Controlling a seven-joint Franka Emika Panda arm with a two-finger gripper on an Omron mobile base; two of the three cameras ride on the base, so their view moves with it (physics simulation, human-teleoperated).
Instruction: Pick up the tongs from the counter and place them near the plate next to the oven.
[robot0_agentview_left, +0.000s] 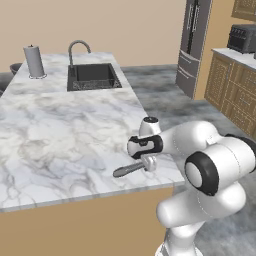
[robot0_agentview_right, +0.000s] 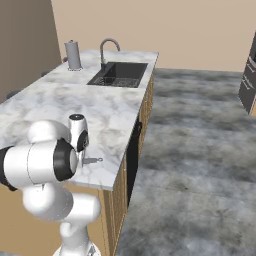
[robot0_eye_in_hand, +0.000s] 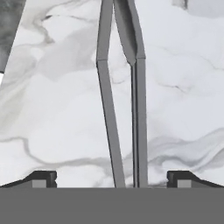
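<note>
The dark grey tongs (robot0_agentview_left: 129, 169) lie flat on the white marble counter (robot0_agentview_left: 60, 130), close to its front right corner. In the hand view the tongs (robot0_eye_in_hand: 127, 100) run lengthwise up the middle, their two arms spreading slightly. My gripper (robot0_eye_in_hand: 111, 179) hangs just above them, open, with one fingertip (robot0_eye_in_hand: 40, 178) on each side and not touching. From the left base view the gripper (robot0_agentview_left: 148, 162) sits over the thinner part. A thin end of the tongs (robot0_agentview_right: 93, 160) pokes out past my arm in the right base view. The plate is out of view.
A dark sink (robot0_agentview_left: 92, 76) with a curved faucet (robot0_agentview_left: 78, 48) is set in the far end of the counter, beside a paper towel roll (robot0_agentview_left: 34, 61). A steel fridge (robot0_agentview_left: 192, 45) and wooden cabinets with a toaster oven (robot0_agentview_left: 243, 37) stand across the grey floor (robot0_agentview_right: 200, 150).
</note>
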